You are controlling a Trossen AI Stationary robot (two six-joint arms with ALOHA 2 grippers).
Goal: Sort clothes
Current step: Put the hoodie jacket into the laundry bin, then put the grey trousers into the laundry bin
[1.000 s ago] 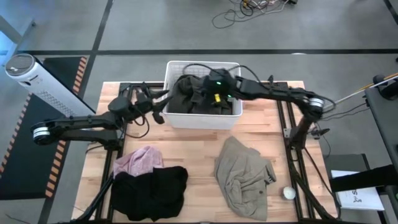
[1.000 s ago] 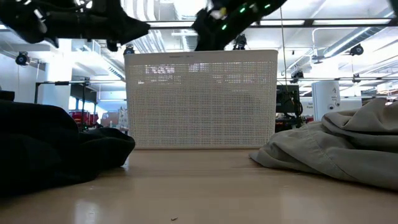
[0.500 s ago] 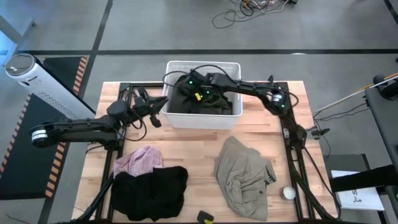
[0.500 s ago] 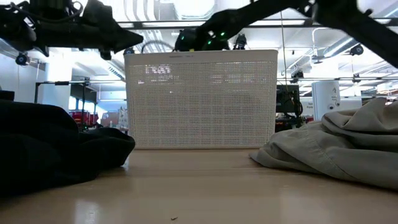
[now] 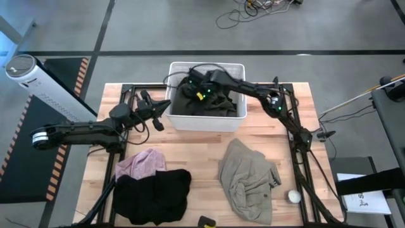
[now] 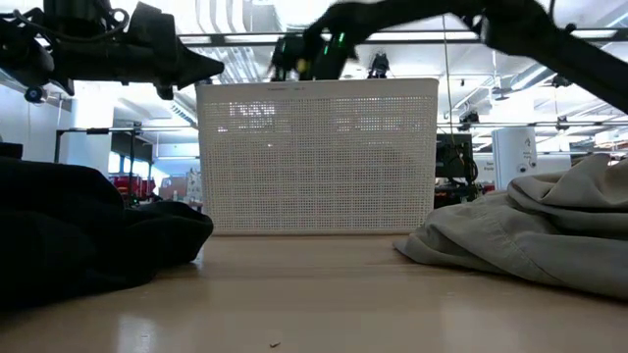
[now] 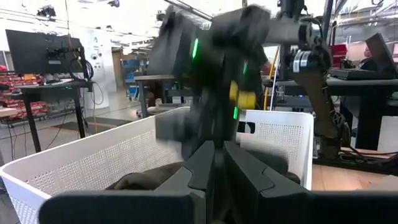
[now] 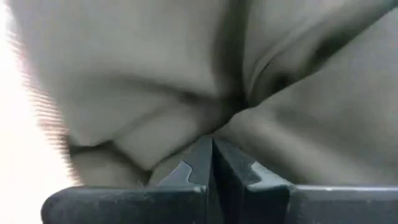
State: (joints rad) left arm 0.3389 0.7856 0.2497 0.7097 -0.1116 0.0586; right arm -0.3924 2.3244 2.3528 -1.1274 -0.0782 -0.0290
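Observation:
A white lattice basket (image 5: 205,124) stands at the table's far middle and holds dark olive-green garments (image 5: 224,107). My right gripper (image 5: 188,88) reaches into the basket's left part and is shut on an olive-green garment (image 8: 155,81). My left gripper (image 5: 167,106) is shut and empty, level, just outside the basket's left wall; its wrist view looks over the rim (image 7: 93,163). A pale pink shirt (image 5: 142,163), a black garment (image 5: 155,190) and a khaki garment (image 5: 247,177) lie on the table near the front. My right gripper pinches a fold of the olive-green garment (image 8: 214,124) between its two shut fingers; creases run together at the fingertips. The fingers come from above, slanting toward the table's left. The garment lies in the basket; one layer or several, I cannot tell.
A white tower fan (image 5: 44,88) lies off the table's far left corner. A small white ball (image 5: 294,196) sits at the table's near right. Bare wood lies between the basket and the garments at the front.
My right gripper has gone down into the basket's left part and has turned. The garments on the table have stayed put.

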